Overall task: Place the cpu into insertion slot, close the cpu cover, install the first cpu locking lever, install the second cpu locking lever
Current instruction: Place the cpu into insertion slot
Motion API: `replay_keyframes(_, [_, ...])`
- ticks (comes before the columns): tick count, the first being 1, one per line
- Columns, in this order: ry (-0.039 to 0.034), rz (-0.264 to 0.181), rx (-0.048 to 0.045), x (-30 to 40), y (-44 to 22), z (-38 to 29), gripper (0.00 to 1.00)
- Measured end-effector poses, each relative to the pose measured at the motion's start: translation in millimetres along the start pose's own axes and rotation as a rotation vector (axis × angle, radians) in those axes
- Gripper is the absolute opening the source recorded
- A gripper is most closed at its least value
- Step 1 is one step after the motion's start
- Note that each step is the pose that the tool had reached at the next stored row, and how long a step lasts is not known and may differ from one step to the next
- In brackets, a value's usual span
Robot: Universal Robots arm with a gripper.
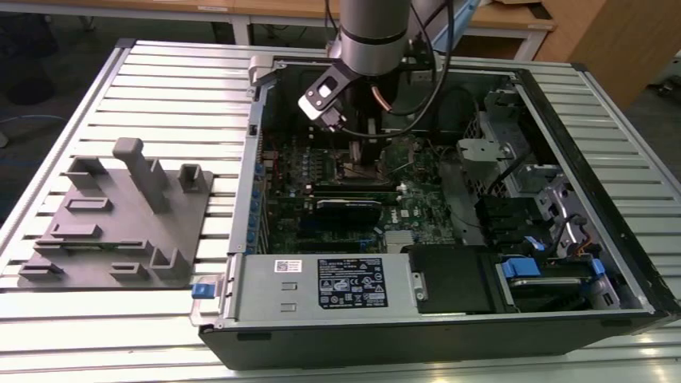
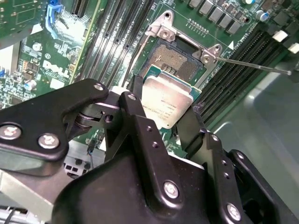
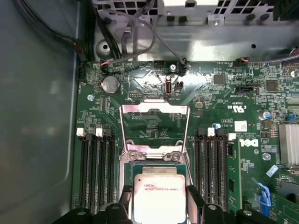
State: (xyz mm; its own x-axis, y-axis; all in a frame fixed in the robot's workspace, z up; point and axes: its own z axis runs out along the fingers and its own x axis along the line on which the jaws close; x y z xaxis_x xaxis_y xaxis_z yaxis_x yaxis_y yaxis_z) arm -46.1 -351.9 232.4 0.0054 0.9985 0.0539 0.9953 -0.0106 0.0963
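Setup: slatted silver aluminium worktop (image 1: 171,88) carrying an open black desktop computer case (image 1: 426,343). A grey moulded fixture plate (image 1: 117,231) lies beside the case, on the exterior view's left. The grey cylindrical robot arm (image 1: 375,32) reaches down into the case over the green circuit board (image 3: 140,88).

Pincer (image 2: 163,100): black fingers (image 2: 191,119) clamped on two opposite edges of the cpu (image 3: 158,193), a small flat square chip with a pale silver-grey metal top. The chip is level in the grip and printed side up.

Cpu cover (image 3: 154,109): thin silvery square metal frame with a large cut-out, swung open and standing away from the socket.

Insertion slot (image 2: 180,63): square socket with a dark middle and silvery rim, between the long black memory slots. The dark contact field is exposed beyond the chip's far edge. The chip hangs over the near part of the socket and is not seated. I cannot tell how high above it.

Locking lever (image 2: 252,63): thin metal rod, unlatched, angled out from a socket corner.

Judgement: step one, placing the cpu, is in hand. The cover and both levers are undone. Seating calls for centring the chip squarely over the rim, edges parallel, and a level descent. A tilted or offset drop risks damaging the contacts.
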Motion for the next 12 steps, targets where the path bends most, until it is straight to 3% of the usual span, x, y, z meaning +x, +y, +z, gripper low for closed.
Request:
replay_keyframes(4, [0.0002,0.0,-0.0001,-0.3,-0.7,6.7,0.54])
replay_keyframes(12, [0.0002,0.0,-0.0001,-0.5,-2.3,10.0,0.54])
